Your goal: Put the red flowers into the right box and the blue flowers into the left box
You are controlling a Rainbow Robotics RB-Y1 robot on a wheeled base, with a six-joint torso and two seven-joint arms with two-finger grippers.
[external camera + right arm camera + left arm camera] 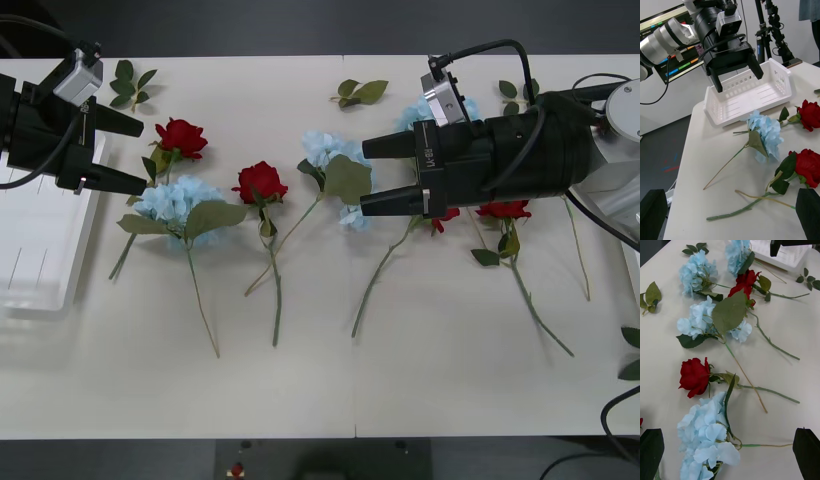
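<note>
Several red flowers and blue flowers lie in a row across the white table. Red flowers (261, 181) (182, 137) (503, 209) alternate with blue flowers (178, 198) (330, 150). My left gripper (141, 155) hovers open at the left, beside the left box (40, 240) and high up, short of a red and a blue head; the right wrist view shows it (735, 71) above that box (752, 93). My right gripper (364, 178) is open at the middle, over a blue flower, holding nothing. The right box (788, 257) lies at the far right.
Loose green leaf sprigs (133, 85) (362, 92) (518, 90) lie along the table's far edge, and another (630, 352) at the right edge. Cables trail from the right arm. The near half of the table holds only stems.
</note>
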